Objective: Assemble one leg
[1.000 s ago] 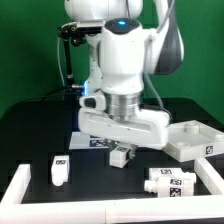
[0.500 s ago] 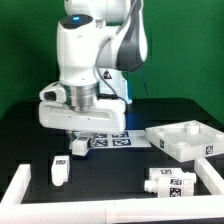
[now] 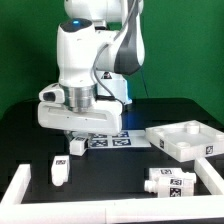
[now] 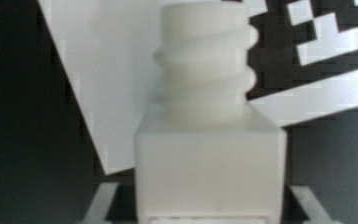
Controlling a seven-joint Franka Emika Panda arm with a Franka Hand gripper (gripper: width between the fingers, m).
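Note:
My gripper [image 3: 78,143] is shut on a white table leg [image 3: 78,148] and holds it on its side just above the black table, by the marker board [image 3: 108,141]. In the wrist view the leg [image 4: 208,120] fills the middle: a square block with a ribbed, threaded end, gripped at its block between the two fingers [image 4: 108,198]. A second white leg [image 3: 59,169] lies in front of it. A third leg [image 3: 172,183] lies on its side at the exterior view's right. The white tabletop [image 3: 185,138] lies at the right.
A white frame edges the work area, with one corner at the exterior view's front left [image 3: 19,186] and one at the front right [image 3: 211,176]. The marker board shows behind the held leg in the wrist view [image 4: 114,70].
Since a second ago the arm has swung to the exterior view's left with the leg in its grip. Over the last half second it has held still.

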